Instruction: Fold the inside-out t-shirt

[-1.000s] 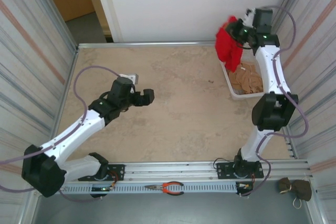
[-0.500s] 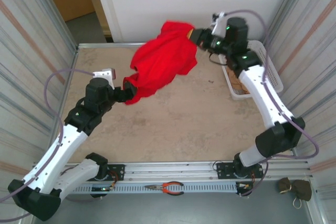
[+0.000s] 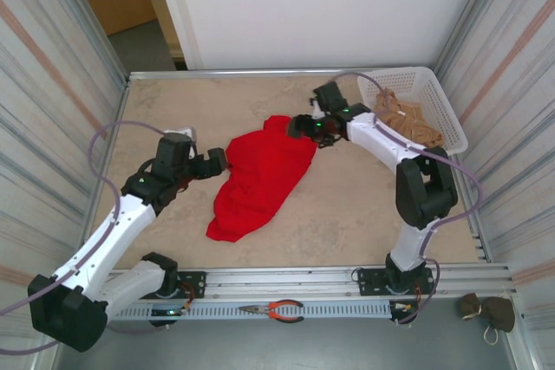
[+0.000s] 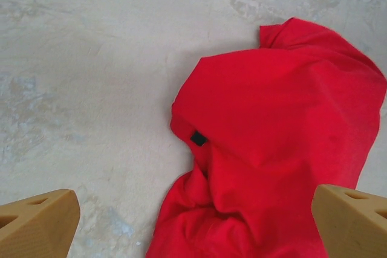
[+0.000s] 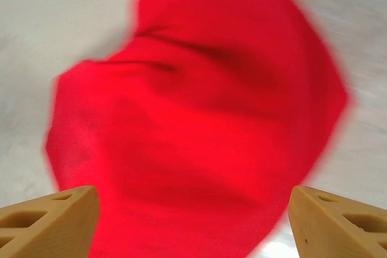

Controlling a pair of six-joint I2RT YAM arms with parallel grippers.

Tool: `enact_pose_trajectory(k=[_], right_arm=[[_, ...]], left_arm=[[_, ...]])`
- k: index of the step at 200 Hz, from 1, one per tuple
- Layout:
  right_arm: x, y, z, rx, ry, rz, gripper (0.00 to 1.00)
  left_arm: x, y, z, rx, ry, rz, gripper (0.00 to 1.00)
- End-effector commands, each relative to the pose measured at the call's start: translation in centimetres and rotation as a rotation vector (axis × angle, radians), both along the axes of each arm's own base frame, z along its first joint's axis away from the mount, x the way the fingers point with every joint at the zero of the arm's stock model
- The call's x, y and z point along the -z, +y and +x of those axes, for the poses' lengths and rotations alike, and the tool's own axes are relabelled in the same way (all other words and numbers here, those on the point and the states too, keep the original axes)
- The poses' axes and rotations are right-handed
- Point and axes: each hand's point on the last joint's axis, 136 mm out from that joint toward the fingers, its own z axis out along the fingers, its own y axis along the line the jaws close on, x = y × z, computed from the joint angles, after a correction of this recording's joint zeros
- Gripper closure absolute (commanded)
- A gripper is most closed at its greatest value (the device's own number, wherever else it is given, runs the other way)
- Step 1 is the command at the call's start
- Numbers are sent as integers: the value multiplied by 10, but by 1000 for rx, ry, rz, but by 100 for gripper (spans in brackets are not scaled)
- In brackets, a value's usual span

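Tabletop [image 3: 347, 205]: inside-out t-shirt [image 3: 260, 175] now dropped, crumpled, no longer aloft; right tool [image 3: 297, 127] wide, released; left tool [image 3: 218, 160] wide.

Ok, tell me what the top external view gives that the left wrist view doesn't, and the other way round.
Top external: the right gripper by the far end of the t-shirt, a white basket holding a tan garment at the table's far right, and pliers at the near edge. Left wrist: a small dark tag on the red cloth, seen close, and the left gripper's tan fingers set wide apart. Both: the red t-shirt lying crumpled on the table.
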Motion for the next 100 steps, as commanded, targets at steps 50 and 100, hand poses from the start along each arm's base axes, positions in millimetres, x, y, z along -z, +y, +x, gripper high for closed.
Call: enact_pose_trajectory(k=[50, 100], right_arm=[[49, 144, -24, -434, -83, -333, 18], [105, 181, -26, -493, -114, -438, 19]], left_arm=[[47, 86, -48, -513, 168, -151, 1], [39, 91, -52, -550, 138, -232, 1]])
